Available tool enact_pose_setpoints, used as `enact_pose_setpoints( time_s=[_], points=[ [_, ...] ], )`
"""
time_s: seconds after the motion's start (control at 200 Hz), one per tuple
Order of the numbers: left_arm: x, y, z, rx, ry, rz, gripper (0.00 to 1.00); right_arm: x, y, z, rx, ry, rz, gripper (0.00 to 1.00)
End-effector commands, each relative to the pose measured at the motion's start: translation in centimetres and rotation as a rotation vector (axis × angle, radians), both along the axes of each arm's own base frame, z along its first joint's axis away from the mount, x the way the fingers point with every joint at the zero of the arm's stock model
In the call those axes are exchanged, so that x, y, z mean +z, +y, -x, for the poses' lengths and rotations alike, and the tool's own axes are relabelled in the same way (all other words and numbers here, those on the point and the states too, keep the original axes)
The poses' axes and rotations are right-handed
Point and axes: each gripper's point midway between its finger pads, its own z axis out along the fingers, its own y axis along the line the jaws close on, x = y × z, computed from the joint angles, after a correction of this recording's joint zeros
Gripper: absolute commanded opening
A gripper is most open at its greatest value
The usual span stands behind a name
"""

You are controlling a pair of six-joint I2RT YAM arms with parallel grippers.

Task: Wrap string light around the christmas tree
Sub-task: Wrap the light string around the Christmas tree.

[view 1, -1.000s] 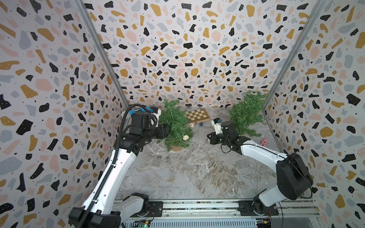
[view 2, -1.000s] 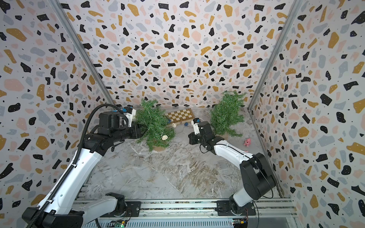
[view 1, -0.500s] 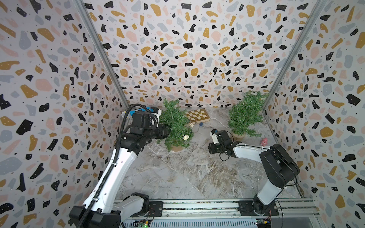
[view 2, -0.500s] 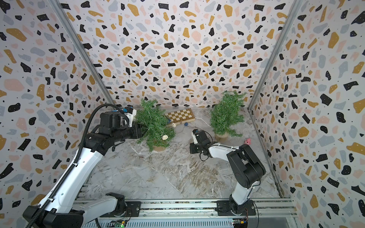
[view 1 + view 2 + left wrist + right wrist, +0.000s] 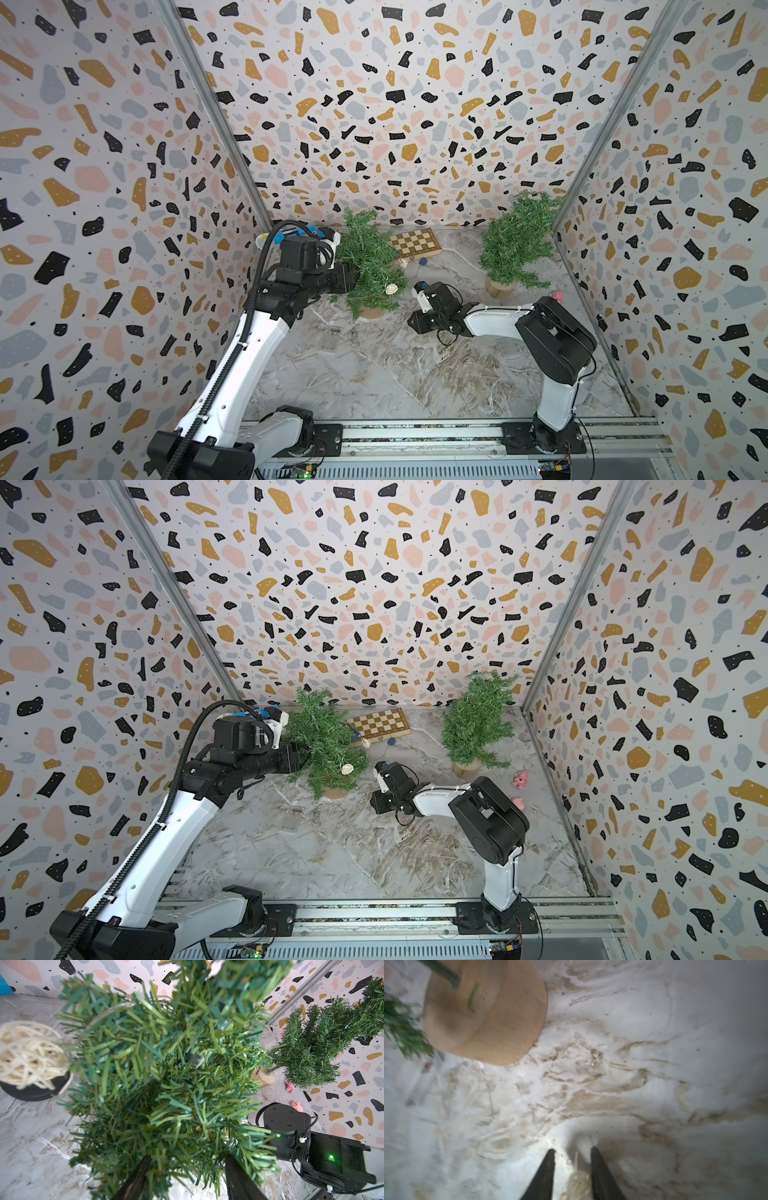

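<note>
The christmas tree (image 5: 370, 266) (image 5: 324, 746) stands at the back left on a round wooden base (image 5: 500, 1022). The string light hangs in it as a thin wire (image 5: 116, 1007) with wicker balls (image 5: 390, 289) (image 5: 29, 1053). My left gripper (image 5: 303, 756) (image 5: 188, 1157) is pushed into the foliage, open, with only loose needles between its fingers. My right gripper (image 5: 415, 322) (image 5: 572, 1149) sits low over the table just right of the tree's base. It is open, and a wicker ball (image 5: 577, 1184) of the string light lies between its fingers.
A second tree (image 5: 515, 245) stands at the back right. A chessboard (image 5: 415, 243) lies against the back wall, with a small blue thing (image 5: 423, 262) in front of it. Two pink toys (image 5: 520, 778) lie by the right wall. Patterned walls enclose three sides.
The right arm has dropped to the table and come forward toward the tree's base. Its jaws, shut before, now stand apart. The left arm has not moved.
</note>
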Motion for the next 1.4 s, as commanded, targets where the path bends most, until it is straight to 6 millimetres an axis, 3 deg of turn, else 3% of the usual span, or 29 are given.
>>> enact_pose_setpoints(
  time_s=[0.0,0.195,0.335,0.446,0.546,0.736,0.831,0.976,1.076,1.181,1.236,1.256,1.312,1.332,1.397],
  points=[
    [0.3,-0.1,-0.1,-0.008,-0.028,-0.014,0.55,4.5,0.0,-1.5,0.004,-0.047,-0.097,0.47],
    [0.0,0.0,-0.3,-0.003,-0.03,-0.019,0.55,10.1,-3.4,-2.8,0.017,-0.103,-0.186,0.55],
    [-0.3,0.0,-0.4,-0.001,-0.024,-0.023,0.55,11.5,-6.2,-4.7,-0.058,-0.155,-0.178,0.54],
    [-0.4,0.2,-0.4,-0.001,-0.02,-0.04,0.55,11.9,-5.6,-4.7,-0.015,-0.124,-0.246,0.49],
    [-0.9,0.4,-0.4,0.003,-0.01,-0.06,0.55,13.2,-3.7,-2.9,0.1,-0.012,-0.459,0.47],
    [-1.3,0.2,-1.0,0.005,-0.001,-0.053,0.55,9.9,-1.6,-0.2,0.136,0.108,-0.391,0.54],
    [-1.1,0.0,-1.0,0.002,0.001,-0.039,0.55,6.9,-2.7,-0.5,0.062,0.11,-0.252,0.59],
    [-0.4,0.0,-0.7,-0.001,-0.012,-0.028,0.54,2.8,-3.7,-1.0,0.006,0.162,-0.19,0.62],
    [0.3,0.4,-0.1,0.004,-0.028,-0.045,0.55,0.0,-6.1,-2.4,-0.091,0.156,-0.099,0.63],
    [1.0,1.0,0.8,0.01,-0.048,-0.069,0.55,-0.7,-9.2,-4.0,-0.183,0.043,0.088,0.67],
    [1.1,1.2,1.1,0.014,-0.052,-0.073,0.55,-1.2,-10.7,-4.5,-0.214,0.003,0.2,0.74],
    [1.1,1.2,1.2,0.014,-0.052,-0.073,0.55,-1.4,-11.2,-4.6,-0.222,-0.004,0.237,0.83],
    [1.1,1.1,1.3,0.012,-0.049,-0.068,0.55,-1.9,-12.6,-4.5,-0.248,-0.008,0.309,0.88],
    [1.0,1.1,1.3,0.011,-0.045,-0.064,0.55,-1.9,-13.0,-4.4,-0.253,-0.01,0.316,0.99],
    [1.1,1.0,1.5,0.009,-0.038,-0.054,0.55,-1.3,-13.5,-3.9,-0.265,-0.013,0.268,0.99]
  ],
)
